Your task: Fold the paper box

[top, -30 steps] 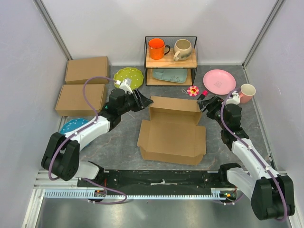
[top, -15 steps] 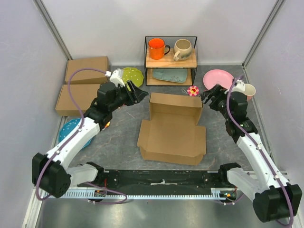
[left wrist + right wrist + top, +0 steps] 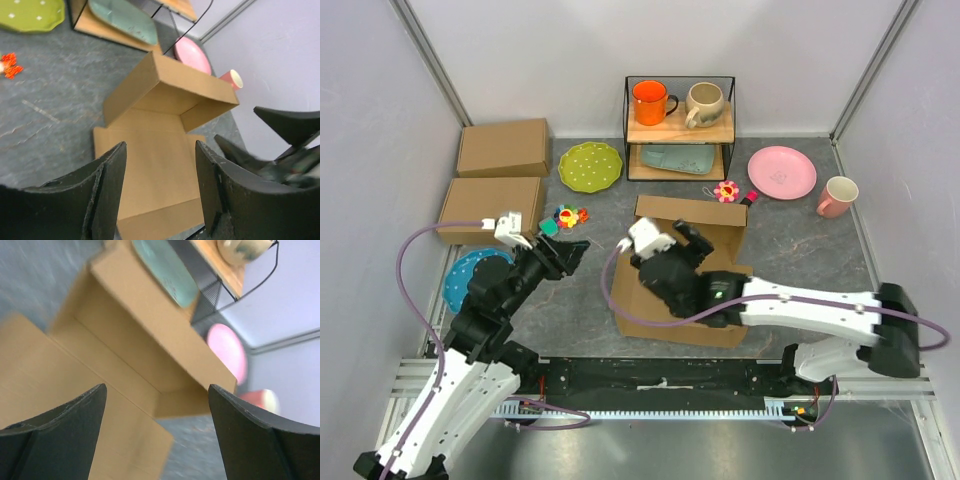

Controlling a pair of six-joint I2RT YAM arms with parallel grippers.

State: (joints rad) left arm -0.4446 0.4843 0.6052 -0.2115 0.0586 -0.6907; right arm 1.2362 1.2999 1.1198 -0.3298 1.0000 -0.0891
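Brown cardboard, the paper box (image 3: 712, 214) lies at centre frame on the grey worktop (image 3: 605, 205), its back panel standing upright. We see the left claw (image 3: 567, 250) just left of it, fingers spread, holding nothing. The right claw (image 3: 692, 238) gapes empty above the box's tray.

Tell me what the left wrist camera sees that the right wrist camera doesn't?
Only the left wrist view shows the green plate, the flower toy and the right gripper, which is open. Only the right wrist view shows the beige mug on top of the rack. Both show the paper box, partly folded with its back wall standing up, plus the teal plate, the pink plate and the pink cup.
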